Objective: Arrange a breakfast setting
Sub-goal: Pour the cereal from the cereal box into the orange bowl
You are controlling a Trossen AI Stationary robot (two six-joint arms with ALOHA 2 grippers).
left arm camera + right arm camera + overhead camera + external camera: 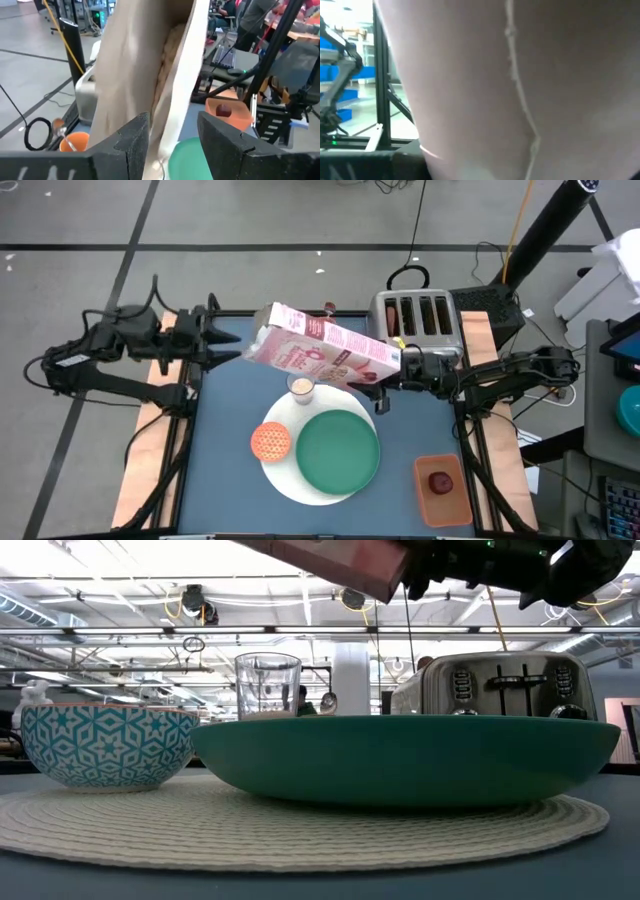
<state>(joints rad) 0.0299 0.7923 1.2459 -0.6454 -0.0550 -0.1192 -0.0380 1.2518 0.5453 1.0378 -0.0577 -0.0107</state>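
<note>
- Pink cereal box (315, 352) up in the air over the far half of the table (225, 470), lying tilted on its long side, its open end toward the left arm.
- Right gripper (388, 376) at the box's closed end, just in front of the toaster (415, 315); fingers clamped on that end, and the box's pale side fills the right wrist view.
- Left gripper (232, 346) at the far left of the table, level with the box's open end and just short of it.
- Left fingers (135, 142) spread apart with a clear gap, not closed on anything; past them, the box's open mouth with pale cereal inside.
- Glass (301, 386) upright on the far edge of the round white mat (288, 482), directly below the raised box.
- Large green plate (338, 452) on the mat, toward its right side.
- Small bowl (270, 442), orange inside and blue-patterned outside, on the mat's left edge, just beside the plate.
- Dark red fruit (440, 482) in the orange tray (455, 512) at the near right corner of the table, apart from the mat.
- Silver toaster at the far right edge of the table, behind the right gripper.
</note>
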